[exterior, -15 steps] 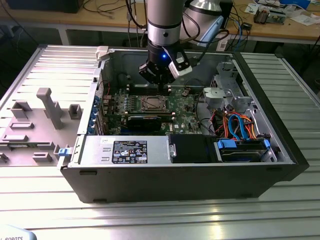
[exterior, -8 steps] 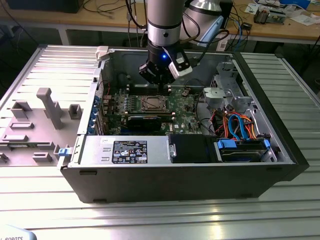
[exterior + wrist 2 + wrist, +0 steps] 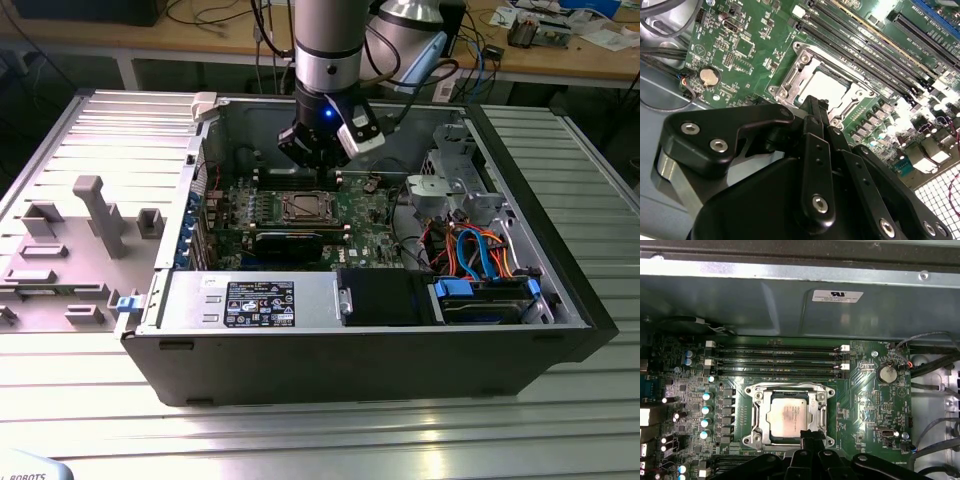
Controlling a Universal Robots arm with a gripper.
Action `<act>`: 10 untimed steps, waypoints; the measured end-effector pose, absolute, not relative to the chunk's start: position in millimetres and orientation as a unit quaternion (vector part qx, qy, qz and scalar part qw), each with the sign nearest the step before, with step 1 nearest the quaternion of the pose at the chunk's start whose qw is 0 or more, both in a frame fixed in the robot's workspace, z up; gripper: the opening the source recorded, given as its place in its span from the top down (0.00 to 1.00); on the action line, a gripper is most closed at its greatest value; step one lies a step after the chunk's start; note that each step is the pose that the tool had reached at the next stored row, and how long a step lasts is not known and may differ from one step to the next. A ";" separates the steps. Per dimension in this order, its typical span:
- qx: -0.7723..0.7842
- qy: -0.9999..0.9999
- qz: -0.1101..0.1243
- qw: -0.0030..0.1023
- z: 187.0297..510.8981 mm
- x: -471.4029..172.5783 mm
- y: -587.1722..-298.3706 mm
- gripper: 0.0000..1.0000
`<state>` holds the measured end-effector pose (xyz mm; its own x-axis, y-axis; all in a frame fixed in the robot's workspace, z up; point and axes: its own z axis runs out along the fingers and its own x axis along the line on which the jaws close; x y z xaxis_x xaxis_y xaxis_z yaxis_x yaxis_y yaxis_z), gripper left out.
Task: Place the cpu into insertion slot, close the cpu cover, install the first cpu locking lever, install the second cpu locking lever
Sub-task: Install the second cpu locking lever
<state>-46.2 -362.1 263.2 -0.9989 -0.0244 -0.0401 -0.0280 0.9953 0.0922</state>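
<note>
Silver-grey square cpu (image 3: pixel 786 416) seated in metal-rimmed insertion slot (image 3: pixel 758 416), cover frame down, hand (image 3: pixel 810 436) pinched narrow, empty

The setting is a robotics or electronics laboratory. An opened desktop computer case (image 3: pixel 380 330) lies on a ribbed aluminium work table (image 3: pixel 320 420), with its green motherboard (image 3: pixel 300 215) exposed. A grey fixture plate (image 3: pixel 70 250) sits at the exterior view's left. Wooden benches (image 3: pixel 560 60) behind carry loose cables, papers and small equipment.
</note>
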 end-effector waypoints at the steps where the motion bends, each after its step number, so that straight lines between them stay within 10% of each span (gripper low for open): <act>1: -0.013 0.999 0.046 0.019 263.3 -46.3 -363.4 0.89; 10: -0.013 0.998 0.050 0.019 264.2 -46.3 -368.9 0.89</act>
